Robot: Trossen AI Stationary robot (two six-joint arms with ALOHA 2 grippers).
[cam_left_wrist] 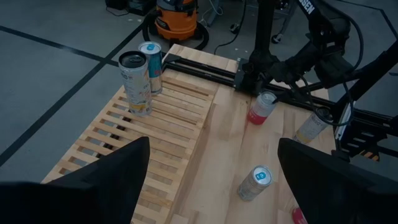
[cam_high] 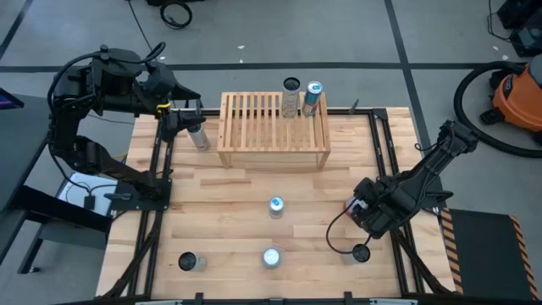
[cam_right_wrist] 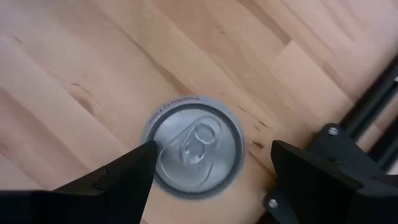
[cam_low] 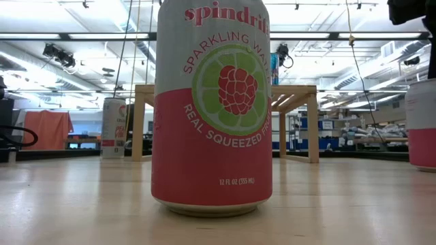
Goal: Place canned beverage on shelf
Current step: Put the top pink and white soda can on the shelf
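**A:** Why does the pink can [cam_low: 212, 109] sit at the table's [cam_high: 237, 203] front edge?

**B:** It waits its turn, I think. It stands upright on smooth pale wood planks, a glossy printed cylinder, like the other cans nearby.

**A:** And the right claw [cam_right_wrist: 212, 148]?

**B:** It is spread and pointing straight down over the red can [cam_left_wrist: 261, 109], one dark finger to each side and not touching. That pose suits a grip on the round wall. The brushed metal lid with its pull tab faces up at it.

**A:** So that can is not on the shelf [cam_high: 273, 130]?

**B:** No, it stands on the table, well short of it. The shelf lies farther back, a box of pale natural wood with a slatted top. Two cans [cam_high: 291, 97] stand upright at its far right corner, touching or nearly so, which leaves most of the slats free.

**A:** The left claw [cam_left_wrist: 212, 142]?

**B:** Spread too, holding nothing, by the shelf's left end near a grey can [cam_high: 198, 135].
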